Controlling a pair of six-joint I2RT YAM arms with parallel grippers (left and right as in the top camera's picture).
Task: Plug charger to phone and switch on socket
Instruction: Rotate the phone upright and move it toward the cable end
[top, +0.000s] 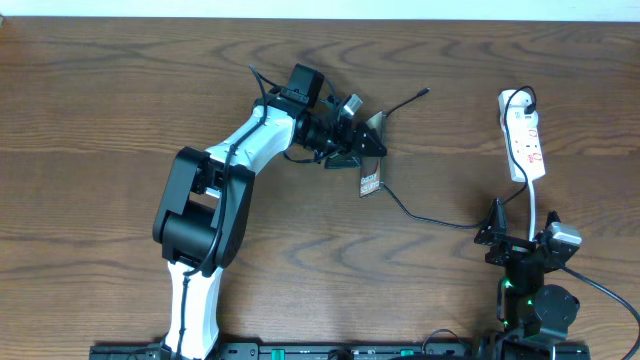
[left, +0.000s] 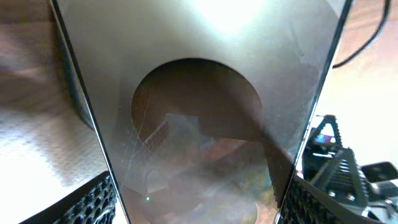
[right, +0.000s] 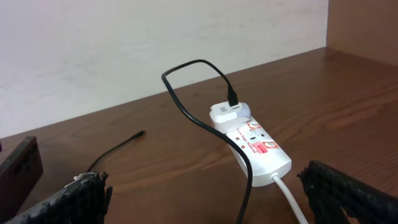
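The left gripper (top: 362, 148) was reaching to just above the middle of the table (top: 100, 100) and was closed on the phone (top: 371, 184), one finger on each long edge. In the left wrist view the phone filled the frame, showing its grey face and brownish oval. Whether the phone touched the wood could not be told.

The power strip (top: 523, 135) lay at 3 o'clock on the table, well apart from the phone, with its white cord (top: 537, 205) running toward 6 o'clock. A white adapter (right: 229, 112) sat in the outlet at its 12 o'clock end, and the black charger cable (right: 186, 112) looped out of it, ran down beside the strip, then crossed toward 9 o'clock and passed by the phone. Its connector tip (top: 425, 92) lay loose on the wood at 1 o'clock from the phone, not plugged in.

The right gripper (top: 520, 228) hung at 6 o'clock from the strip, fingers spread wide, holding nothing.
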